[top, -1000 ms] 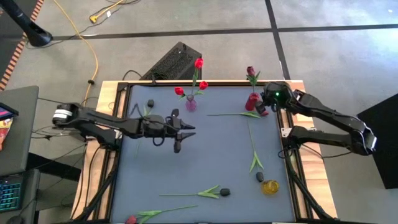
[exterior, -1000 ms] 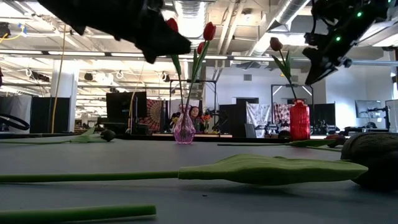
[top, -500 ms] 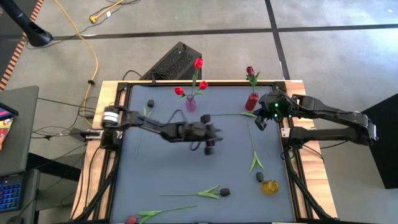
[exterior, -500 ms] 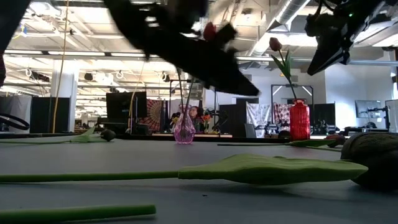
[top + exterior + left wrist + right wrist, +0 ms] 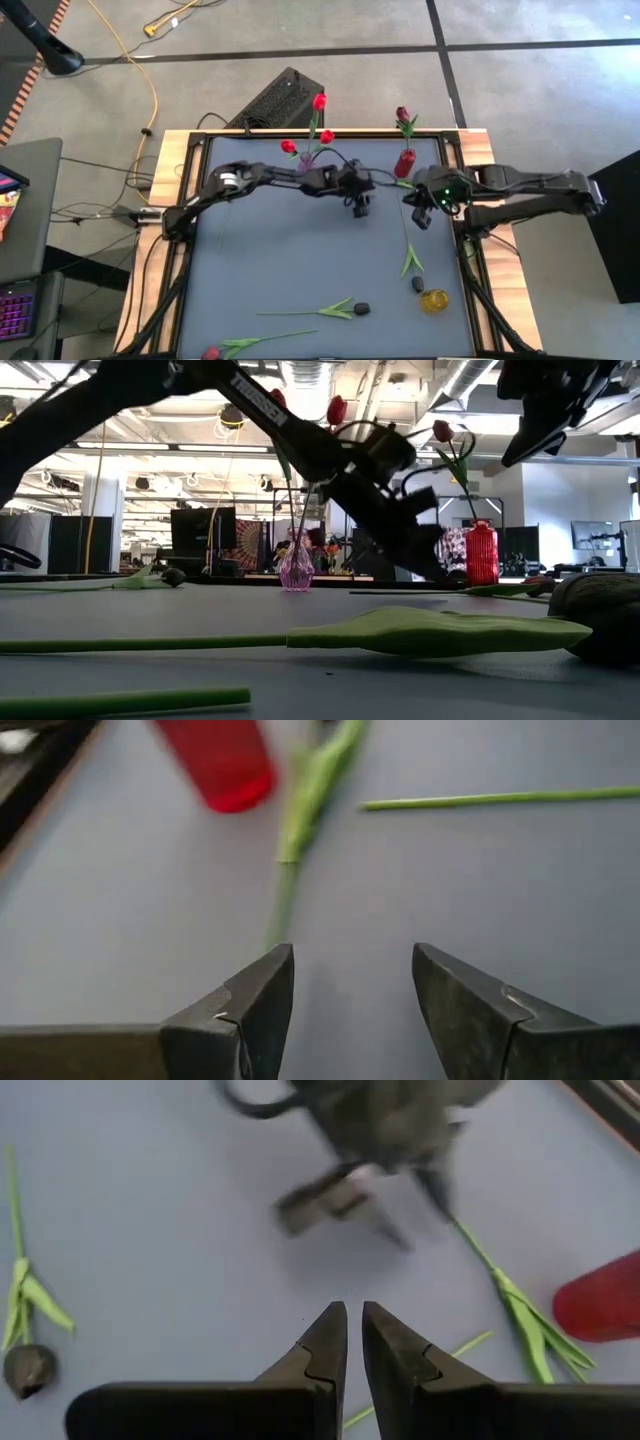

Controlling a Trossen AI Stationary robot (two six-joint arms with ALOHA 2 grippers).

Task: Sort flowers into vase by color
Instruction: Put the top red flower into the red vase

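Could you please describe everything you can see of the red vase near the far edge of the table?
The red vase is a small, bottle-shaped vessel of glossy bright red, ribbed as the low view shows it. It stands upright on the grey mat near the far edge, right of the pink vase. One dark maroon tulip with green leaves stands in it. A loose green stem lies on the mat beside its base. No gripper touches it.

One camera looks straight down on the whole tabletop (image 5: 300, 260); another sits at tabletop height, facing level across it into the room. Both wrist cameras look closely down at the surface, and every view shares the red vase (image 5: 405, 163).
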